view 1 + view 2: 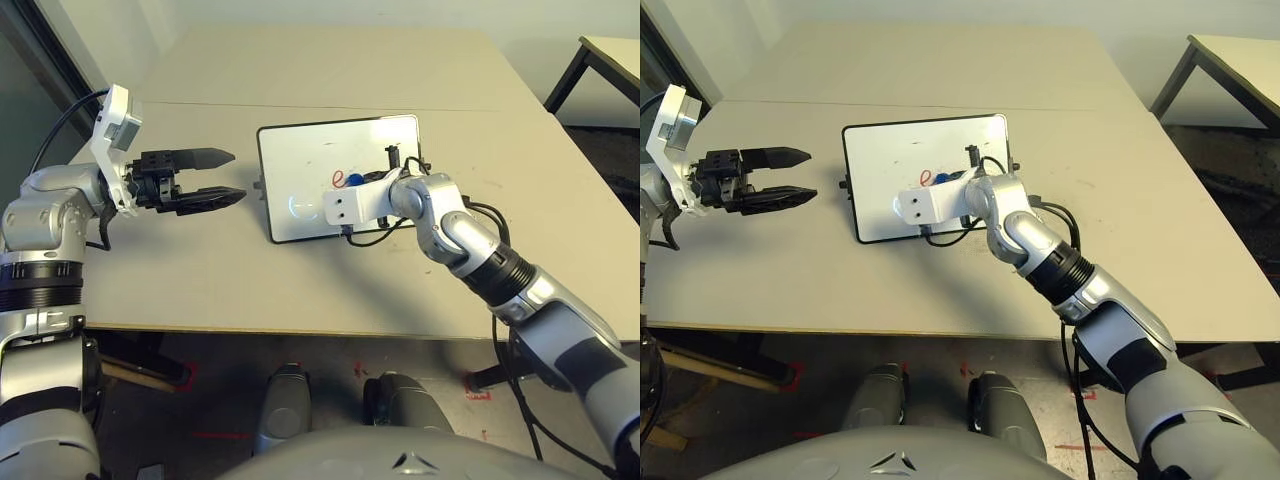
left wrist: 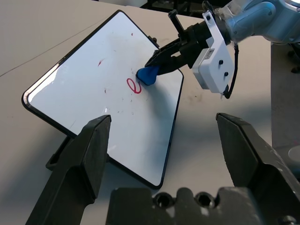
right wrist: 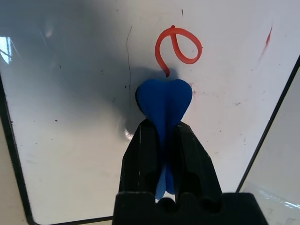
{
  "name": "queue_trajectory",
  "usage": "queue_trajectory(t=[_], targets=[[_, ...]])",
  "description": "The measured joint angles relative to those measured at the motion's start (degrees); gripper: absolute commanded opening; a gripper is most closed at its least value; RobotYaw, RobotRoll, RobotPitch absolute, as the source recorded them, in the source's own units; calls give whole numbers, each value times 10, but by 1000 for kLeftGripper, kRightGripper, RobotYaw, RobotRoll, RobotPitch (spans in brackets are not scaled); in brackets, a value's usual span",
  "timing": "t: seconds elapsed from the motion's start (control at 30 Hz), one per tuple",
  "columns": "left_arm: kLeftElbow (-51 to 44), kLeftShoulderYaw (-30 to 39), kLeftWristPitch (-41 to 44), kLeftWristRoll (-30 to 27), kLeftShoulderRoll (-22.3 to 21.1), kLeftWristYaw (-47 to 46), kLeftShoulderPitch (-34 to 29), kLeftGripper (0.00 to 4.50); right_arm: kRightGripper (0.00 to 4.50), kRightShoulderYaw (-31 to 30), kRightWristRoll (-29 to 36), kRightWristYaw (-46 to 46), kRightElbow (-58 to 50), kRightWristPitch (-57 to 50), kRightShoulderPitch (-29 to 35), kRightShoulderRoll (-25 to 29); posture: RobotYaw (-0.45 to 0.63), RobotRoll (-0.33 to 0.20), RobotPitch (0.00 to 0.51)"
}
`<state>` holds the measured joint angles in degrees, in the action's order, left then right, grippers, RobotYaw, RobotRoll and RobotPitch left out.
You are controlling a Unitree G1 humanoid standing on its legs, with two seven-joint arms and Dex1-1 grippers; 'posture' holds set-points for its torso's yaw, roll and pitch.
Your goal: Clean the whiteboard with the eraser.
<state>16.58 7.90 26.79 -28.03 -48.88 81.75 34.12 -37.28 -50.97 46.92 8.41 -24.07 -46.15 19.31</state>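
Office or lab: plain beige tables [image 1: 330,290], bare walls.

Whiteboard [image 1: 902,165] propped at a tilt mid-table [image 1: 1140,200], red mark [image 1: 926,179] near its middle. Right arm bent across it, blue eraser [image 1: 944,177] peeking out just beside that mark. Left gripper [image 1: 790,175] off the board's edge, fingers parted

Silver forearms, black ribbed wrist collars. White camera housings on both wrists. Black cables loop beside right forearm. Black two-finger grippers.
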Motion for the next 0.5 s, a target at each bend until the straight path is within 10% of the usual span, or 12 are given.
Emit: queue_trajectory(t=[0.5], targets=[[0,0,0,0,0,0,0,4500,239,-4,-21,-11,30,26,-19,-48,311,0,10]])
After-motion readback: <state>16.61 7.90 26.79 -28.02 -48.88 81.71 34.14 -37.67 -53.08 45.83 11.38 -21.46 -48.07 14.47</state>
